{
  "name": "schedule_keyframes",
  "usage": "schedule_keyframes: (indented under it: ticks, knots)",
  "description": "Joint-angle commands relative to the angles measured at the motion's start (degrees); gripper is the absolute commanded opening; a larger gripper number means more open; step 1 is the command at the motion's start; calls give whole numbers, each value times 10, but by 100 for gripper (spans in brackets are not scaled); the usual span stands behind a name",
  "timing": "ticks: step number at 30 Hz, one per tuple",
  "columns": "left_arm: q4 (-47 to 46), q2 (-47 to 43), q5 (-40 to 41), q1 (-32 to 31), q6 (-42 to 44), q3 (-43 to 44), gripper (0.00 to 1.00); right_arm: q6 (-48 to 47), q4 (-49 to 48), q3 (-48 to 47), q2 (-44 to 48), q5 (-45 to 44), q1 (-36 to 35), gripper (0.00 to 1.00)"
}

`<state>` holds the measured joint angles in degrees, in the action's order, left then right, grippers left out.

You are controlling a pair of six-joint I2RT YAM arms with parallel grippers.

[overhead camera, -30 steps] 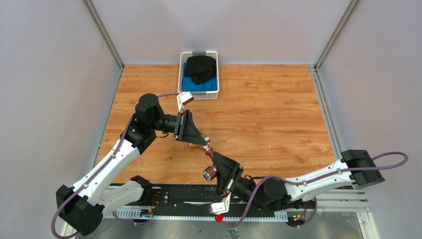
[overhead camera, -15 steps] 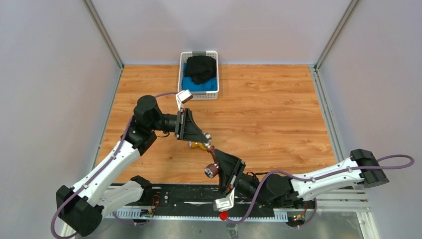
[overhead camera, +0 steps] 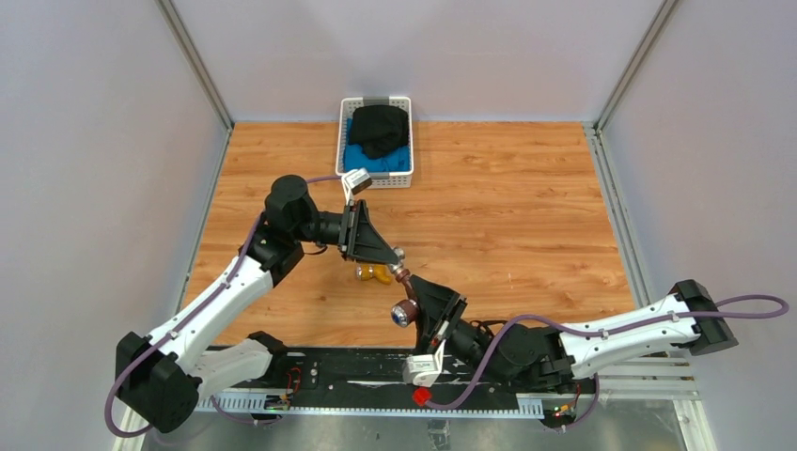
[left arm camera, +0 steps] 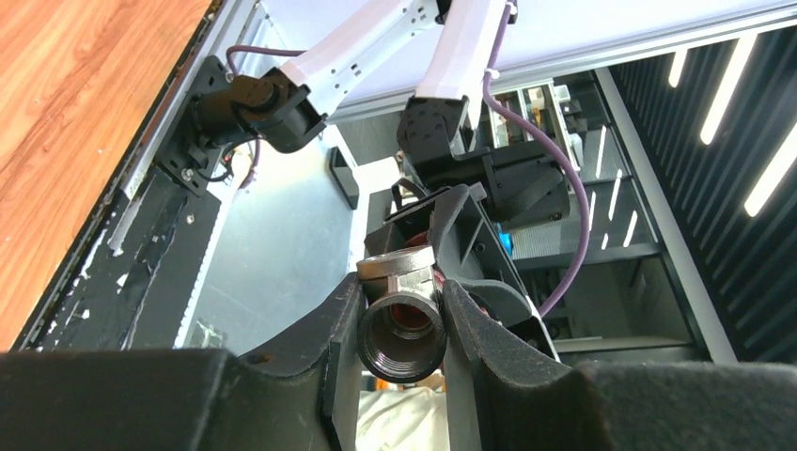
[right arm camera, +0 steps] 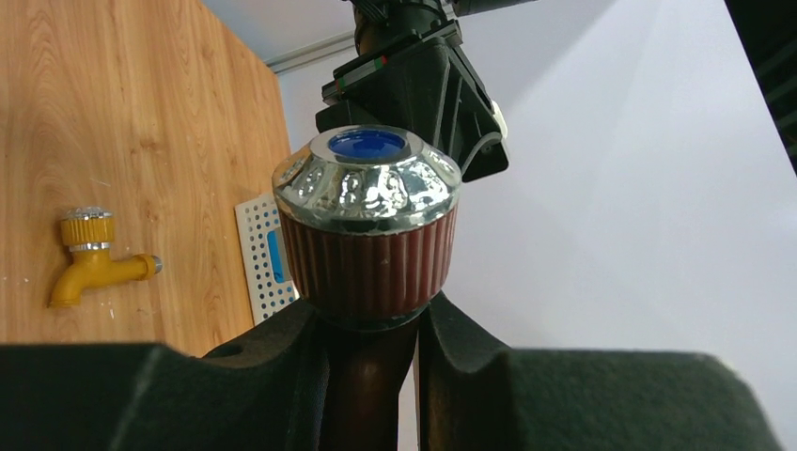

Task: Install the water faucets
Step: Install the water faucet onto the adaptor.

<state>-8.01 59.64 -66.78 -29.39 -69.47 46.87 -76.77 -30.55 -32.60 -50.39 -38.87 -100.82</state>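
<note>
Topping brown faucet (right arm camera: 367, 268): blue mark (right arm camera: 367, 144)

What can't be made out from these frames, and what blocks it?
- Joint between grey fitting and brown faucet: in the right wrist view the faucet's own knob blocks it.
- Brown faucet's spout: right wrist view, hidden below the knob between the right gripper's fingers.
- Basket contents: top view, black cloth covers most of what lies beneath.
</note>
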Motion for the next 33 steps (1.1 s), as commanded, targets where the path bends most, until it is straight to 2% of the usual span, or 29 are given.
schedule_keyframes:
  ticks: [1,7,9,15,20,26,29,31,33]
  knots:
    - [-54,-22,17,-1,36,0,0,41,-66,7,-38,-34,6,0]
    - [-54,-43,45,-1,40,-9,0,-24,-168,12,-102,-39,6,0]
    - [-54,-51,50,-1,51,-19,0,-12,-189,9,-101,-37,8,0]
    - [-91,-68,58,-2,43,-41,0,168,-171,-4,-59,1,17,0]
    - [-131,-58,41,-2,14,-42,0,254,-246,31,-40,57,39,0]
    - [-197,-60,56,-3,-28,-54,0,381,-303,43,-40,79,80,0]
    - [-265,-65,74,-4,-75,-79,0,412,-351,49,-51,69,92,0]
    - [-344,-63,90,-4,-125,-105,0,443,-371,51,-54,72,103,0]
    - [-463,-51,108,-4,-183,-132,0,490,-377,49,-55,78,116,0]
